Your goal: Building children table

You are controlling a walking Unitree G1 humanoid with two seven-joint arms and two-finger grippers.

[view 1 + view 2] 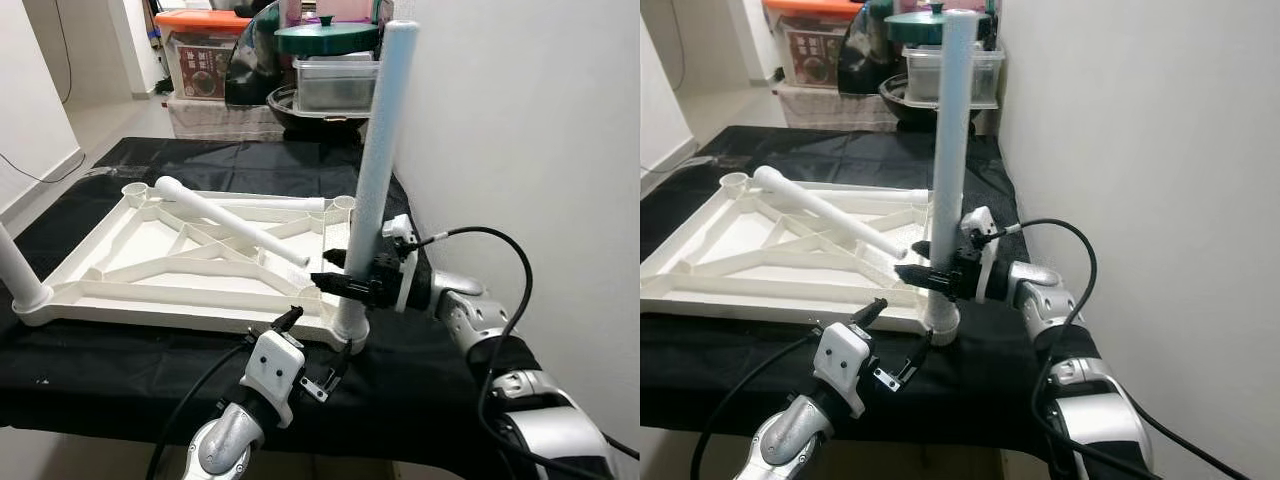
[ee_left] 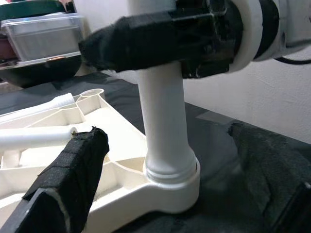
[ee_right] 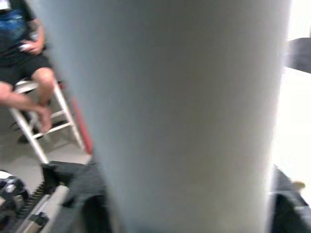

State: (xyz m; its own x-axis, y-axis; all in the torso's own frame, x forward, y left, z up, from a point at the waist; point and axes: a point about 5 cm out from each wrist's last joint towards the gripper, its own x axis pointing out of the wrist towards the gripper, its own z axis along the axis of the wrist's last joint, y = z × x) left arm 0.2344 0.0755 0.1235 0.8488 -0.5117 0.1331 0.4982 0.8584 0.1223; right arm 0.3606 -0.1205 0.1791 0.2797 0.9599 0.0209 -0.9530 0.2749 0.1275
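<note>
Your clear lidded tub (image 1: pixel 335 85) sits past the counter's far edge; contents can't be made out. The ribbed white plastic tabletop (image 1: pixel 190 262) lies upside down on the black-draped counter (image 1: pixel 420 390). Smooth round leg (image 1: pixel 375 170) stands upright in its near right corner socket, right hand (image 1: pixel 335 281) clamped on it. Left hand (image 1: pixel 318 350) is open just beside the socket. A loose leg (image 1: pixel 235 222) lies across the ribs.
</note>
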